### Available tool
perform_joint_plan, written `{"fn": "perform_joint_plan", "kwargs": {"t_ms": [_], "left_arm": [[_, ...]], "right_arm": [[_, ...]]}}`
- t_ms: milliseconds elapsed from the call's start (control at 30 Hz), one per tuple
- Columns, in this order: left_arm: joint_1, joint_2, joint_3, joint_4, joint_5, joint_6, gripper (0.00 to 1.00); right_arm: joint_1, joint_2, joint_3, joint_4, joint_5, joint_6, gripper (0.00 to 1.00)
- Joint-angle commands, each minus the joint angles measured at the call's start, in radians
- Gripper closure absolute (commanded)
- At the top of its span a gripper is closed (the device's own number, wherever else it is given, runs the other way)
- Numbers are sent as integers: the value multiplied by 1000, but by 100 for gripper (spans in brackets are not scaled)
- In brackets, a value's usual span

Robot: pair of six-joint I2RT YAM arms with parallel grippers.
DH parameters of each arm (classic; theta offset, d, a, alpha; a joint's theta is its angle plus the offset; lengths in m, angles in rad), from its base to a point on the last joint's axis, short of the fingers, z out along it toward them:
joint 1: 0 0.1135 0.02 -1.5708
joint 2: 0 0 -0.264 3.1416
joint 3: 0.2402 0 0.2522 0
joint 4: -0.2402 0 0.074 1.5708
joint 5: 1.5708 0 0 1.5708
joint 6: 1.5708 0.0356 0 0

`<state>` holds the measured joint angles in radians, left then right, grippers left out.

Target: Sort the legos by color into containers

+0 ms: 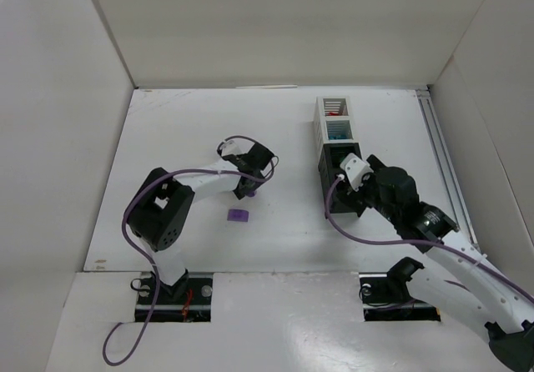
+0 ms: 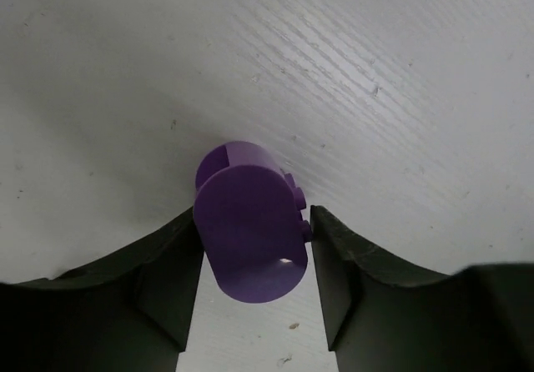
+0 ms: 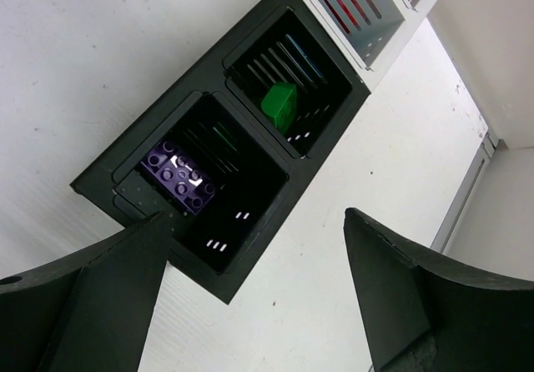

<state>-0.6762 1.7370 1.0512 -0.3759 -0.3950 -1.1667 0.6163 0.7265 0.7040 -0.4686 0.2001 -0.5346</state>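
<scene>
A rounded purple lego [image 2: 250, 230] lies on the white table, and my left gripper [image 2: 253, 222] is shut on it, both fingers touching its sides. From above, that gripper [image 1: 250, 184] is at mid-table, with a second purple lego [image 1: 239, 214] loose just in front of it. My right gripper [image 3: 254, 247] hangs open with nothing between its fingers, just beside the near end of the containers [image 1: 337, 130]. The nearest black bin holds a purple lego [image 3: 179, 176]. The black bin behind it holds a green lego [image 3: 279, 105]. In the white bins I see a red lego [image 1: 332, 114] and a cyan lego [image 1: 336, 137].
White walls close in the table on the left, back and right. A metal rail [image 1: 442, 163] runs along the right edge. My right arm [image 1: 400, 201] covers part of the nearest black bin from above.
</scene>
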Motion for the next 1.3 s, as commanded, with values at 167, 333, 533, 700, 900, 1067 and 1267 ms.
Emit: {"fn": "perform_joint_plan", "kwargs": {"t_ms": [167,333,533,700,900,1067,1267], "left_arm": [[-8,-2,85,-24,10,47,77],[-114,-56,203,-43,-51,143,83],[-356,-77,371,113,-99,349,82],[-408,-18,447,268,-33,473,80],[-447,97,579,312,5,548,72],[-465,168,667,273,42,549,71],[-476,154,650,235,15,539,64]], "right_arm": [[-4,-88,49,-25,67,21,11],[-4,-160,69,-80,146,62,9],[-4,-298,112,-241,349,222,1],[-4,-416,137,-291,416,259,1],[-4,-518,146,-301,435,259,1],[-4,-530,137,-311,444,268,1],[-4,-521,137,-311,435,268,1]]}}
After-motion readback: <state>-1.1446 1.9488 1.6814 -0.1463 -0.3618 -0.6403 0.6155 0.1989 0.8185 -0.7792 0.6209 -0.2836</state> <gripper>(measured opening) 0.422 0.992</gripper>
